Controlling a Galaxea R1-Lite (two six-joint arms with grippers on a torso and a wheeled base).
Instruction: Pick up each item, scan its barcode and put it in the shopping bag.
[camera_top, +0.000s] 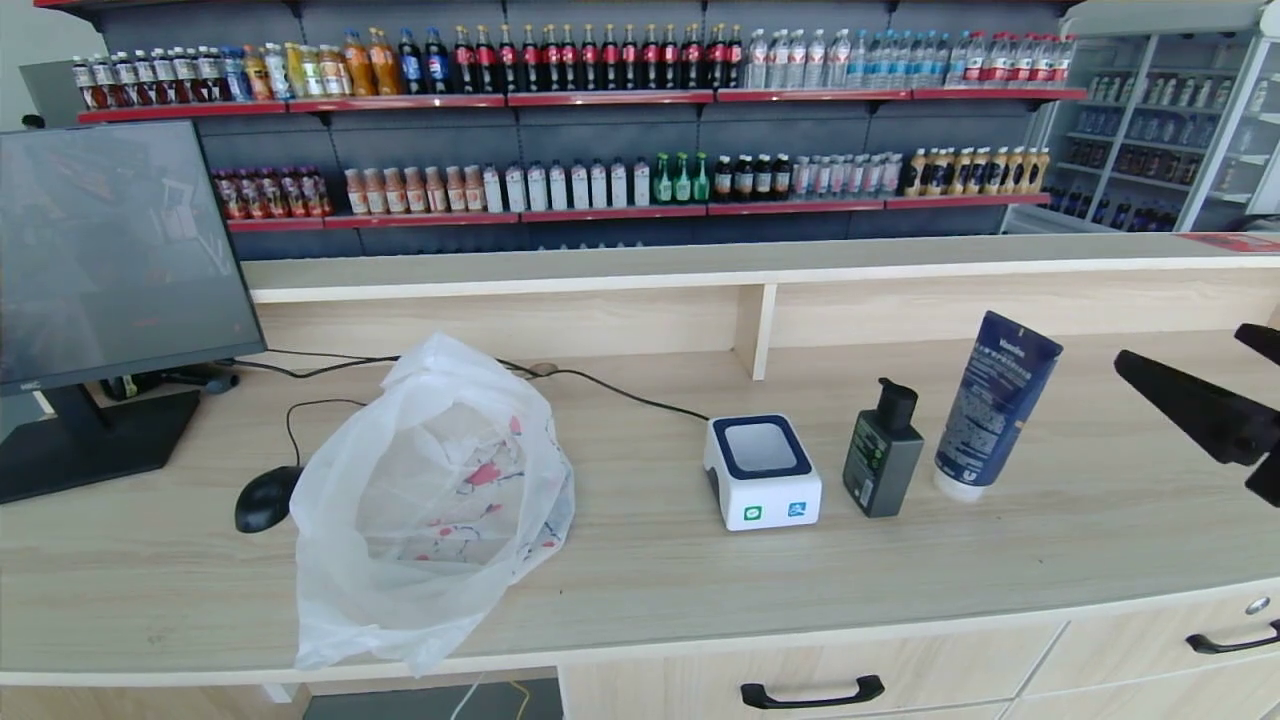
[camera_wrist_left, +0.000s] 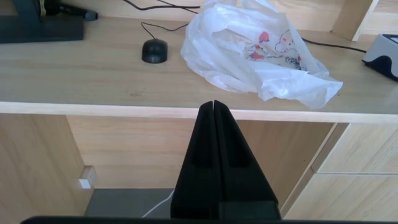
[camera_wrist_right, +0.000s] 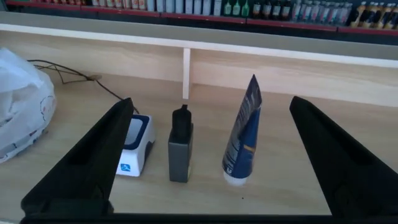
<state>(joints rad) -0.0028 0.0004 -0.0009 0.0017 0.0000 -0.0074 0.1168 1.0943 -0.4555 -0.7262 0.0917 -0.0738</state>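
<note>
A white plastic shopping bag (camera_top: 430, 500) (camera_wrist_left: 255, 50) (camera_wrist_right: 18, 106) slumps on the left half of the wooden counter, its mouth facing the front edge. The white barcode scanner (camera_top: 762, 470) (camera_wrist_right: 134, 146) sits mid-counter. Right of it stand a dark pump bottle (camera_top: 882, 455) (camera_wrist_right: 180, 152) and a blue tube (camera_top: 995, 405) (camera_wrist_right: 242, 134) upright on its white cap. My right gripper (camera_top: 1180, 345) (camera_wrist_right: 211, 102) hovers open at the right, apart from the tube, holding nothing. My left gripper (camera_wrist_left: 213, 107) is shut and empty, low in front of the counter's edge, below the bag.
A monitor (camera_top: 110, 260) stands at the far left, with a black mouse (camera_top: 265, 498) (camera_wrist_left: 155, 51) and cables by the bag. A raised ledge (camera_top: 760, 265) runs along the back. Drawers with black handles (camera_top: 812, 692) sit under the counter. Bottle shelves line the wall behind.
</note>
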